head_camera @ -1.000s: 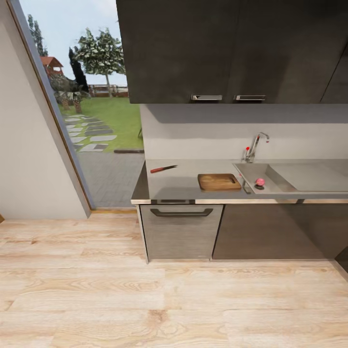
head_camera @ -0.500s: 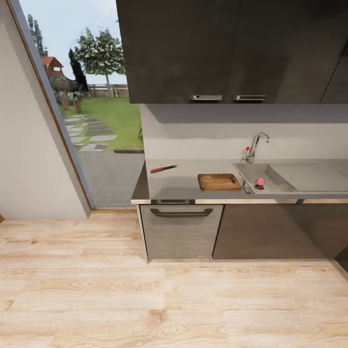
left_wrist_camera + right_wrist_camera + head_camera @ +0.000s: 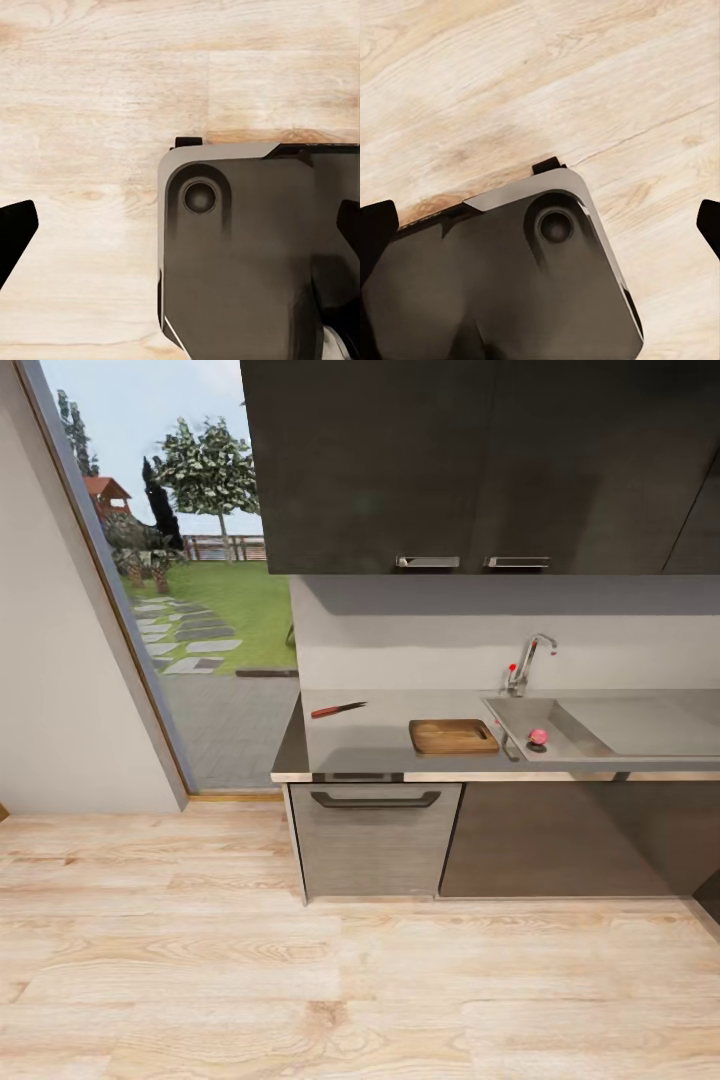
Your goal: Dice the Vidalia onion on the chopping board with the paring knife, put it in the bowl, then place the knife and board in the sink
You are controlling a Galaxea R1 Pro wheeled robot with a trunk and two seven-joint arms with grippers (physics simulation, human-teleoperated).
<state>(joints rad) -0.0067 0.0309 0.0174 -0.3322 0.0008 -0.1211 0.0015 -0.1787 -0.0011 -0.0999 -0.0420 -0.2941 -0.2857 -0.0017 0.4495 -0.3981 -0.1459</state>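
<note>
In the head view the brown wooden chopping board (image 3: 453,736) lies on the grey countertop (image 3: 370,740), just left of the steel sink (image 3: 570,732). A small round pink-red onion (image 3: 538,736) sits in the sink basin near its front. The paring knife (image 3: 338,709), with its reddish handle, lies on the countertop left of the board. The bowl is out of view. My left gripper (image 3: 180,229) and right gripper (image 3: 542,223) both hang open over my dark base and the wooden floor, far from the counter, with nothing between the fingers.
A chrome tap (image 3: 525,662) stands behind the basin. Dark upper cabinets (image 3: 470,460) hang over the counter, and a drawer front with a handle (image 3: 375,800) sits below it. A tall window (image 3: 180,590) is at the left. Light wooden floor (image 3: 300,980) separates me from the counter.
</note>
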